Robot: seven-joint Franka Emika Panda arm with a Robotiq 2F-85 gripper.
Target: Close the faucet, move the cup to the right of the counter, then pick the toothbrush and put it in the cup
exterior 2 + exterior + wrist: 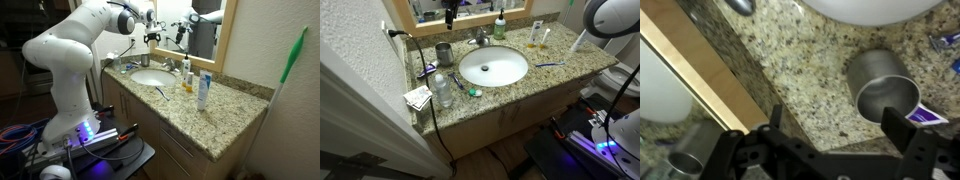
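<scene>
- Overhead, gripper (830, 113) poised, fingers (775, 122) spread wide, holding nothing.
- Cup (883, 88) upright on the counter (800, 70), just ahead of the fingers, offset toward one fingertip, not between them.

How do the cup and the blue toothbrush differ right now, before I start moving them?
The cup stands upright, while the toothbrush lies flat. The cup is a dark grey metal cylinder; the toothbrush is thin, long and blue. They sit on opposite sides of the sink. Both rest on the granite counter, and neither is held.
</scene>
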